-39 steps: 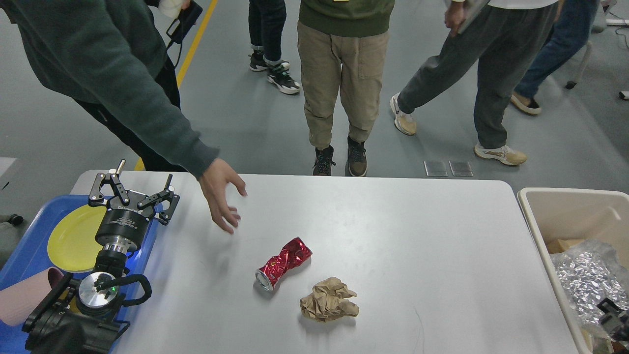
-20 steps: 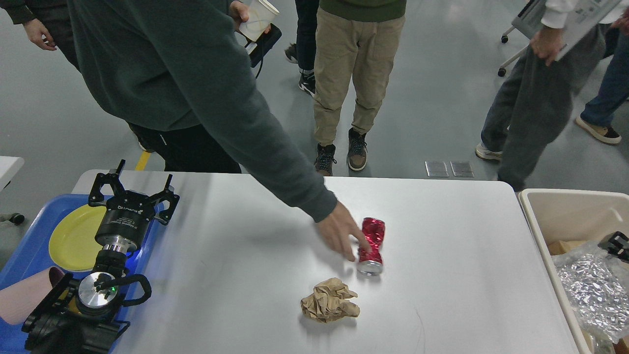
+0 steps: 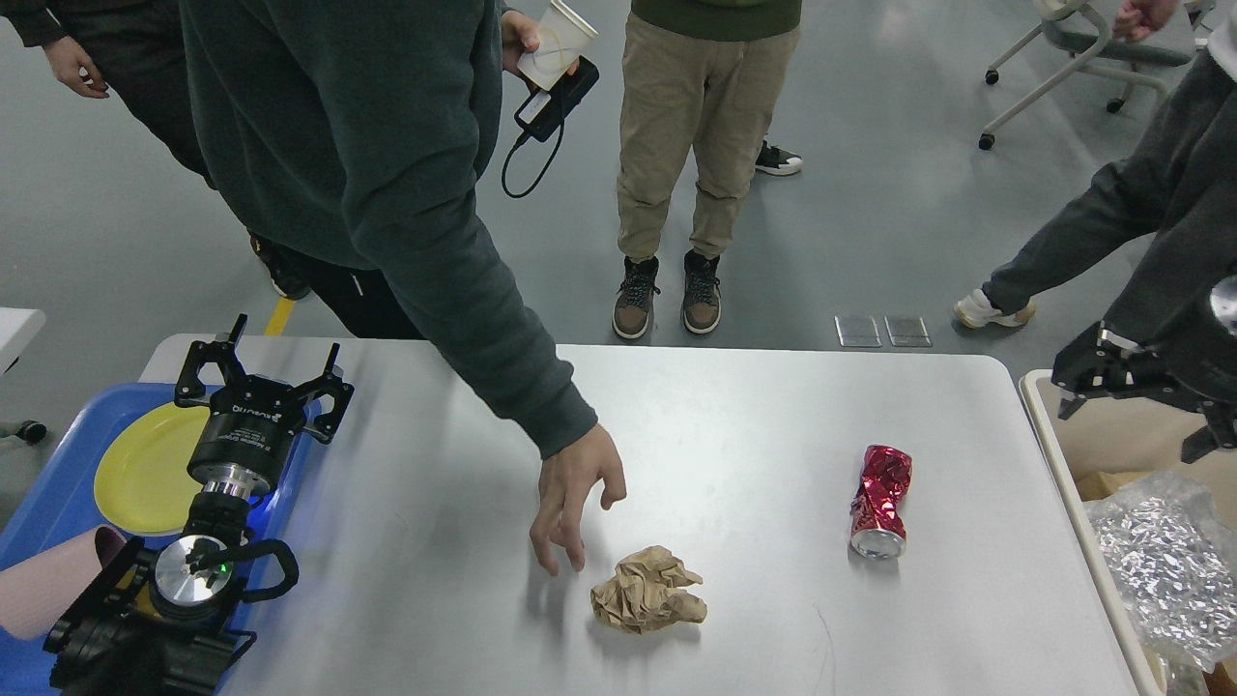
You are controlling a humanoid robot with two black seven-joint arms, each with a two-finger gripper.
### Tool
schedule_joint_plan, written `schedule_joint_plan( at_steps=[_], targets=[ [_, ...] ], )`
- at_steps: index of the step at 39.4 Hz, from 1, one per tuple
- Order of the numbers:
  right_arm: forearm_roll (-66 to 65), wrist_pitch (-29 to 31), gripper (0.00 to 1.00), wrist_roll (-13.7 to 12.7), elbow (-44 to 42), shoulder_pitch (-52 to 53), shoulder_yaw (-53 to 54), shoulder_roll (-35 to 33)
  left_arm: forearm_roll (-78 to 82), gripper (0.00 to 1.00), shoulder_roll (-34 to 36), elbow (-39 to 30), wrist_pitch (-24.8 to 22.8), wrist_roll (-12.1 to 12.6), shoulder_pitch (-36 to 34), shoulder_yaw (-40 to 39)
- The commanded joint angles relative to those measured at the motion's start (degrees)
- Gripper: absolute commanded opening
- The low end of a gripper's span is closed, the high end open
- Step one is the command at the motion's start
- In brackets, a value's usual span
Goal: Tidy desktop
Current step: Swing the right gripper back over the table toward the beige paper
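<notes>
Since half a second ago the crushed red can [image 3: 880, 501] has gone from the middle of the desktop [image 3: 734, 425] to its right part, and the bystander's hand [image 3: 574, 503] that was touching it has drawn back to hang, fingers down, just left of the crumpled brown paper ball [image 3: 647, 602]; your right gripper [image 3: 1131, 387] has also risen from low inside the beige bin [image 3: 1039, 411] to above that bin's far left corner. The desktop fills the lower centre of your view, white and wide, between the two grippers. The can lies on it upright in the view, silver end toward you, well apart from both grippers but nearer the right one. The paper ball sits near the table's close edge, left of the can and apart from it. Your left gripper [image 3: 261, 372] hovers over the table's far left corner, where the desktop meets the blue tray [image 3: 58, 483]; its fingers are spread wide and hold nothing. Your right gripper is seen dark and partly against a passer-by's trousers, but its fingers are spread wide and hold nothing. In the tray lie a yellow plate [image 3: 145, 469] and a pink cup [image 3: 48, 585] on its side. Crumpled silver foil [image 3: 1160, 561] lies in the bin.
</notes>
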Motion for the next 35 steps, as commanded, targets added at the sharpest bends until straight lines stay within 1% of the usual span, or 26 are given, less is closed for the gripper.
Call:
schedule_joint_plan(
  at_steps=[1,6,9,12,17,35],
  targets=[
    [0.30,3.31,1.00,-0.01,7.23,9.24,0.40,5.44,0.00,0.96,0.05,0.00,0.01,0.00,0.00,0.00],
    [1.00,8.14,1.00,0.07,11.01,16.98,3.30,10.80,0.00,0.96,-0.04,0.00,0.01,0.00,0.00,0.00],
    [1.17,10.08,1.00,0.16,14.34,21.71,6.10,12.12,0.00,0.96,0.05,0.00,0.01,0.00,0.00,0.00],
    [1.17,10.09,1.00,0.08,16.63,24.45,7.26,12.39,0.00,0.96,0.05,0.00,0.01,0.00,0.00,0.00],
    [1.26,9.30,1.00,0.25,18.75,25.69,7.61,14.76,0.00,0.96,-0.03,0.00,0.01,0.00,0.00,0.00],
    [3.20,8.68,1.00,0.25,19.45,25.78,8.23,14.85,0.00,0.96,0.05,0.00,0.01,0.00,0.00,0.00]
  ],
)
